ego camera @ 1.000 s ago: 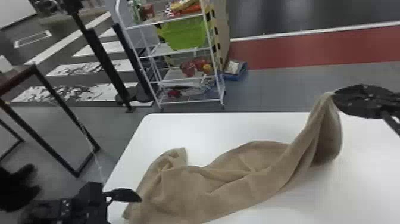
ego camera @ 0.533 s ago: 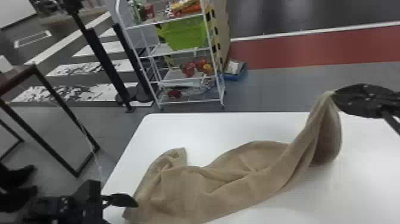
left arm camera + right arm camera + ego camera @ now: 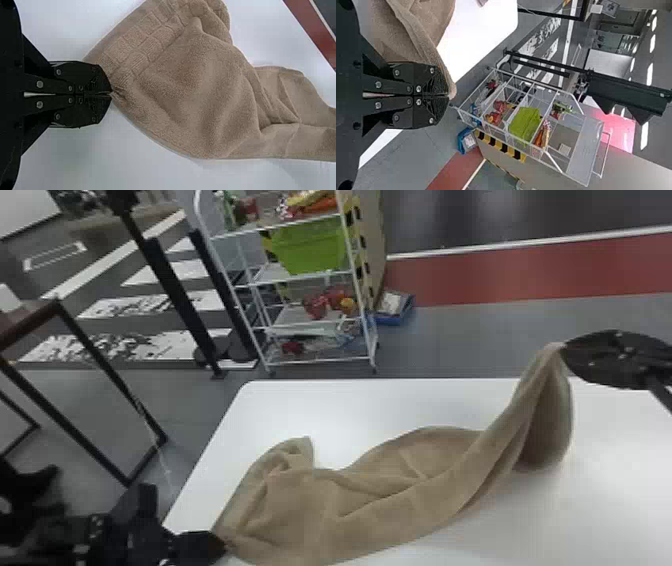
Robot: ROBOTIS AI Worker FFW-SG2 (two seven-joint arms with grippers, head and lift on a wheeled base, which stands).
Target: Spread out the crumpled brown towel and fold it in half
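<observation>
White table [image 3: 320, 405], probably metal rack [image 3: 274, 275].

The robot's left hand [image 3: 223, 546] and right hand [image 3: 565, 347] are black, each with broad, flat fingers [image 3: 87, 113] ending in blunt, angled tips. Round silvery screws [image 3: 39, 105] dot them in mirrored pairs, and slanting black struts [image 3: 372, 53] flank them. The left arm [image 3: 55, 535] is black and blocky, with small pale spots.

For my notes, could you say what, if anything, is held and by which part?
The brown towel: left gripper on a near corner, right gripper on its raised end.
</observation>
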